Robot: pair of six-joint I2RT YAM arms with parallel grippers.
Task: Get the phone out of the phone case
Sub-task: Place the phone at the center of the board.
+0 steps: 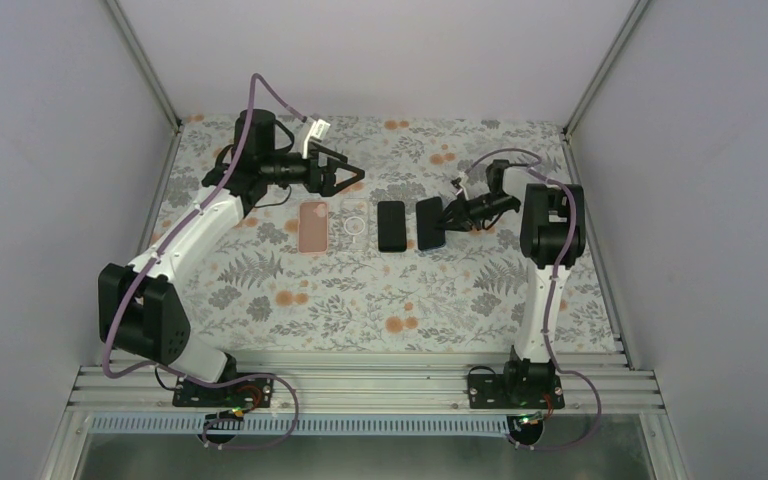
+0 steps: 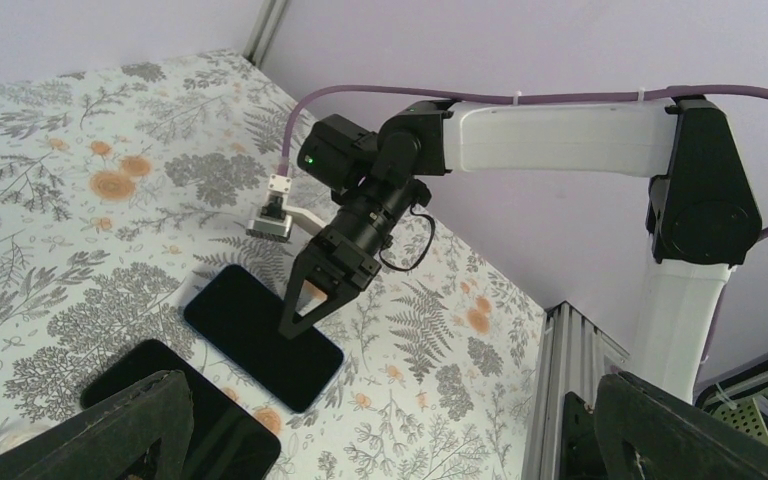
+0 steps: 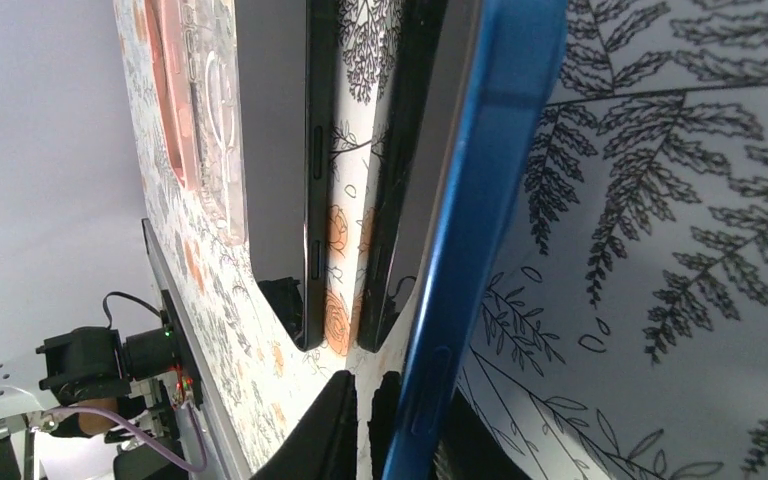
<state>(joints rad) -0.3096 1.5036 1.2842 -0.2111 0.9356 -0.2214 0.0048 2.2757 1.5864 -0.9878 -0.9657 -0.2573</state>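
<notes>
My right gripper (image 2: 291, 322) has its fingers drawn almost together, tips on the phone (image 1: 430, 223), clamping nothing I can see. The phone lies at the right end of the row on the surface (image 1: 360, 300), in what I take for its blue phone case (image 3: 480, 200). I'd work the tip under that rim and peel gently without shoving it into the second phone (image 1: 391, 226). My left gripper (image 1: 350, 178) hovers spread wide and could pin the case.
</notes>
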